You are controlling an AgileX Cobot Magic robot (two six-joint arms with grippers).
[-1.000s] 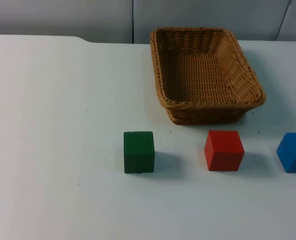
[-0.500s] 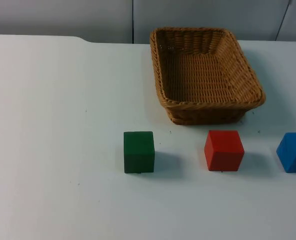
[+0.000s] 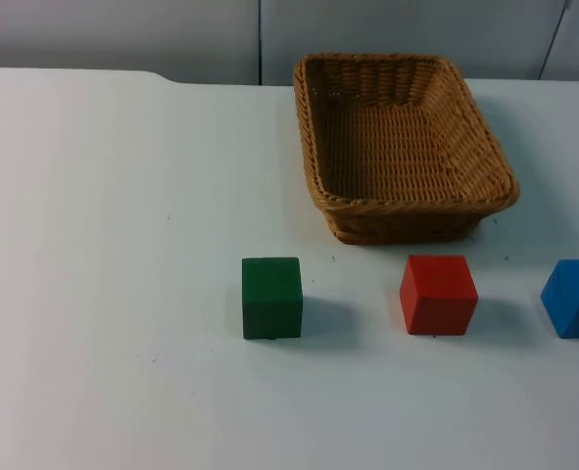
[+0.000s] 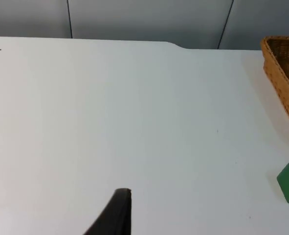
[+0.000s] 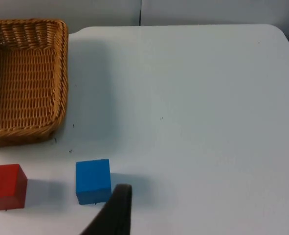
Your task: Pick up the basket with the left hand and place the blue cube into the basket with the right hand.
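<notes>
I see a green block (image 3: 271,297) on the white tabletop (image 3: 103,245), then a red block (image 3: 438,293), then the blue cube (image 3: 573,298) at the far right. The empty basket (image 3: 404,201) sits behind the red block. My left end effector (image 4: 116,215) and right end effector (image 5: 114,211) hang above the tabletop; I cannot tell how wide they are.

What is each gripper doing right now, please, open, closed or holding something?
Left gripper: cannot be told; it holds nothing and waits above bare table, away from the basket.
Right gripper: cannot be told; holds nothing, beside the blue cube.
</notes>
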